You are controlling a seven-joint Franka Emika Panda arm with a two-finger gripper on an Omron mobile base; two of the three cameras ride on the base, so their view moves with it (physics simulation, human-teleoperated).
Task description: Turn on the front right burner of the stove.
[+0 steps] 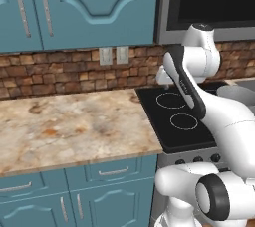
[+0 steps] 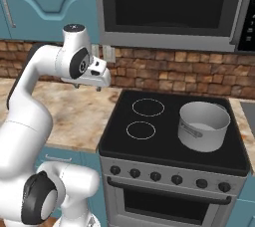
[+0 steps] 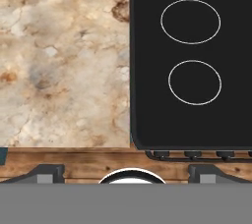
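**Arm high over the counter edge, stove knobs untouched**

From my remote seat I see the white two-finger gripper (image 2: 99,87) hanging in the air above the seam where the mottled beige stone countertop (image 2: 82,111) meets the stove (image 2: 149,144). It touches nothing. In the hand view its two dark fingertips (image 3: 47,173) stand far apart at the bottom corners, so the jaws are spread wide with nothing between them.

The stove, a black glass cooktop with thin white ring outlines over a grey metal front panel, sits to the right of the countertop and below the dark-windowed microwave (image 2: 169,7). Its row of small black knobs (image 2: 177,179) runs along the front panel, well below and to the right of the gripper. Looking down through the hand view I have the two left rings (image 3: 195,82) on the glass and a few knobs (image 3: 192,154) along the stove's near edge.

A grey metal pot (image 2: 203,125) stands on the right half of the cooktop (covering the rings there). Behind everything runs a brown brick backsplash (image 2: 164,74), with blue cabinet doors (image 1: 94,2) above the counter.
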